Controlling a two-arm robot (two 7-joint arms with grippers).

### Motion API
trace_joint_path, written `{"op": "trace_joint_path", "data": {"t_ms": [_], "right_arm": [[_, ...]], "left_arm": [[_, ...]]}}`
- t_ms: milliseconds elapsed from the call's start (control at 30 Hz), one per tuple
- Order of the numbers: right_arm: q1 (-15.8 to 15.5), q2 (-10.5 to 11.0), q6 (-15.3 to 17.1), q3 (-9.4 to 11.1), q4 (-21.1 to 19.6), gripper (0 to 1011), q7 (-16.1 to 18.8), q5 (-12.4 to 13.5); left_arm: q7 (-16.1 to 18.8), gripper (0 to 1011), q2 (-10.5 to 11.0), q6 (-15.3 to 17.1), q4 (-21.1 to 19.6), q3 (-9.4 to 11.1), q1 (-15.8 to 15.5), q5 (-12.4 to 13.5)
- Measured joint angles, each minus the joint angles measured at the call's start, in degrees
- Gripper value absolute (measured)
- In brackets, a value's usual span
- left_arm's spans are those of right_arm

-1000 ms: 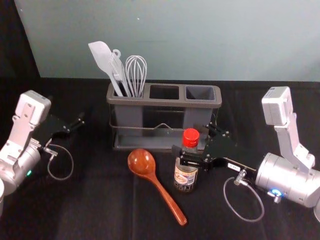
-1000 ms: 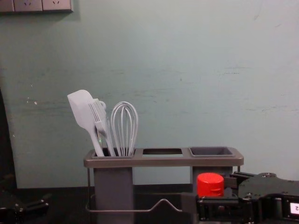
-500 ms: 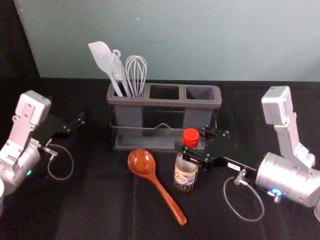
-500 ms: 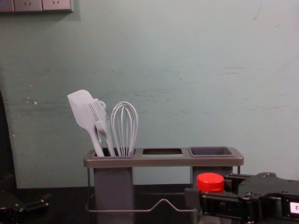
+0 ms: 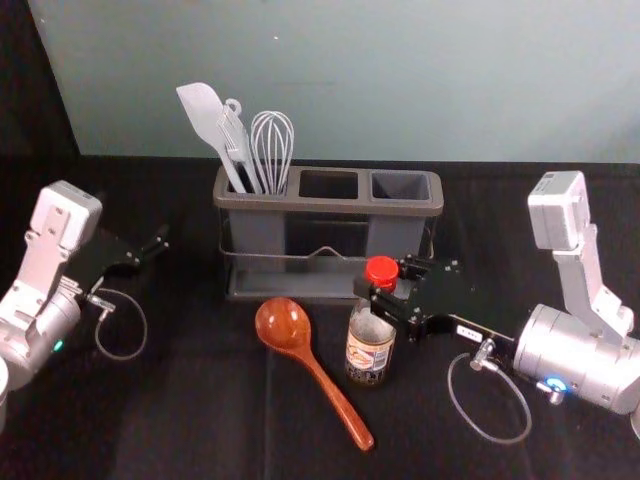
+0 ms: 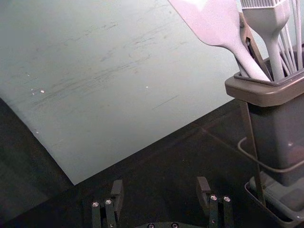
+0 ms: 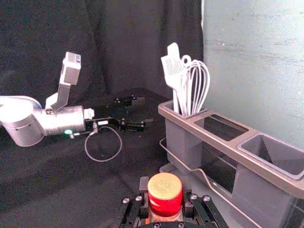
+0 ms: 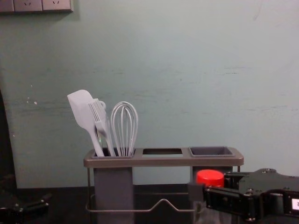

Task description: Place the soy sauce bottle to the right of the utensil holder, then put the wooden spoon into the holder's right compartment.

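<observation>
Right gripper is clamped round the neck of the soy sauce bottle, upright beneath it, long axis vertical, red cap up. Both placements look undone: the bottle must pass right of the utensil holder just beyond; the wooden spoon lies left. Left gripper idles farther left.

The white sticker on the right gripper bears what looks like a "2" in the chest view. Print on the soy sauce bottle's paper label and marks raised on its red cap are too small or unclear to read.
</observation>
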Motion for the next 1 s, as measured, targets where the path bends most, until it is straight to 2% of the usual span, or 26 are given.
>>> {"op": "trace_joint_path", "data": {"t_ms": [167, 367, 500, 700, 800, 833, 1000], "right_arm": [[-0.2, 0.13, 0.03, 0.31, -0.63, 384, 0.01, 0.09], [-2.04, 1.89, 0.07, 2.18, -2.96, 383, -0.39, 0.84], [-4.75, 4.16, 0.08, 4.73, -4.97, 384, -1.24, 1.99], [-11.64, 8.57, -1.22, 10.83, -7.21, 383, -2.63, 4.2], [-13.46, 9.43, -1.87, 12.82, -7.36, 384, -3.04, 4.73], [-14.47, 9.8, -2.4, 14.19, -7.35, 384, -3.33, 4.96], [-16.0, 9.78, -3.84, 17.38, -6.27, 384, -4.06, 5.17]], "left_arm": [[0.0, 1005, 0.0, 0.0, 0.0, 0.0, 0.0, 0.0], [0.0, 1005, 0.0, 0.0, 0.0, 0.0, 0.0, 0.0], [0.0, 1005, 0.0, 0.0, 0.0, 0.0, 0.0, 0.0], [0.0, 1005, 0.0, 0.0, 0.0, 0.0, 0.0, 0.0], [0.0, 1005, 0.0, 0.0, 0.0, 0.0, 0.0, 0.0], [0.0, 1005, 0.0, 0.0, 0.0, 0.0, 0.0, 0.0], [0.0, 1005, 0.0, 0.0, 0.0, 0.0, 0.0, 0.0]]}}
